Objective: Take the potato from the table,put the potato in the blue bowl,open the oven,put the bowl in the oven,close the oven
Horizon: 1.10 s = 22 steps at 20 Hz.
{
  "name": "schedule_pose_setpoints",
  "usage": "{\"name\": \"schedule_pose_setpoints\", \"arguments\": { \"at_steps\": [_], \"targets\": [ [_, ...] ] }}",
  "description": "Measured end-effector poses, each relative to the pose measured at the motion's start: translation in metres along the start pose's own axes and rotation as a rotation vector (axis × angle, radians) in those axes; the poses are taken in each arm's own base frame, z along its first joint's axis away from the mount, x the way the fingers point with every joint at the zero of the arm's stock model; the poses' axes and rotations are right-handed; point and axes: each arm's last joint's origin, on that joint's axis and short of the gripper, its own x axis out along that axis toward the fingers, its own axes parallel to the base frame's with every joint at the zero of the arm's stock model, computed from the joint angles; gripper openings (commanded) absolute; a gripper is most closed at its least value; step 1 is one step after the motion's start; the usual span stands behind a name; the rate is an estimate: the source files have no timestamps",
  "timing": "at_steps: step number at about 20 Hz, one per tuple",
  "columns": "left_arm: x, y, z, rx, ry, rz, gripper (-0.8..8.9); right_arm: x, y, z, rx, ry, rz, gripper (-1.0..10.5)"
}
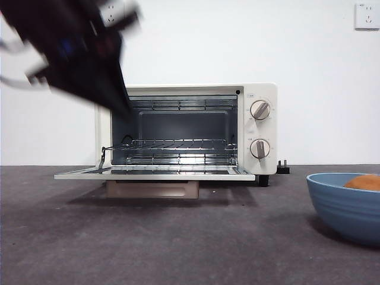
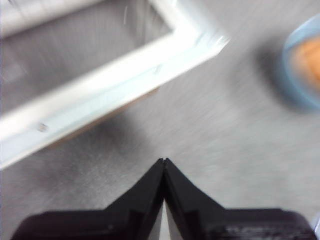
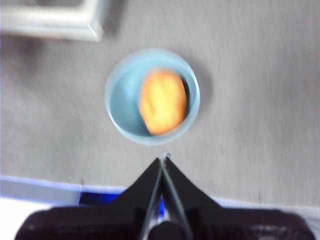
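- My left gripper [image 2: 164,162], jaws pressed together and holding nothing, is hanging over the table just in front of the dropped-open door of the cream-white boxy toaster oven [image 1: 187,130].
- My right gripper [image 3: 164,159], jaws likewise pressed together and empty, is hovering over the wide light-blue bowl [image 3: 122,112], which is sitting on the dark grey matte table [image 1: 178,237], well apart from the oven.
- The rounded orange-brown potato [image 3: 162,101] is lying inside that bowl.
- I'm judging the risk as tipping: pinching one rim could tilt the bowl, spilling the potato, or clipping the door edge.
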Motion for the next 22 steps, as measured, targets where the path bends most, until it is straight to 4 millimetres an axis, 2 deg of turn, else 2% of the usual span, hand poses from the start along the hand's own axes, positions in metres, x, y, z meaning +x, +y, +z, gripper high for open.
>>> {"name": "schedule_pose_setpoints", "arguments": {
  "at_steps": [2,5,8,12,14,18,22],
  "targets": [
    [-0.042,-0.005,-0.001,-0.008,-0.082,-0.05,-0.06,0.006,0.002,0.002,0.021,0.06,0.012,0.1],
    [-0.096,-0.006,-0.018,-0.021,-0.131,-0.077,-0.06,0.018,0.006,0.011,0.04,0.116,-0.002,1.4],
    [-0.123,-0.004,-0.045,-0.034,-0.041,-0.059,-0.06,0.038,0.007,0.026,0.066,0.164,-0.047,1.4],
    [-0.144,-0.002,-0.066,-0.038,-0.001,-0.037,-0.06,0.065,-0.003,0.045,0.105,0.234,-0.108,1.5],
    [-0.151,0.0,-0.07,-0.036,-0.038,-0.009,-0.06,0.082,-0.014,0.055,0.143,0.279,-0.112,2.4],
    [-0.152,0.0,-0.07,-0.036,-0.045,-0.001,-0.06,0.115,-0.036,0.071,0.224,0.347,-0.069,2.4],
    [-0.151,0.0,-0.07,-0.036,-0.041,0.0,-0.06,0.135,-0.042,0.076,0.224,0.385,-0.063,2.4]
  ]
}}
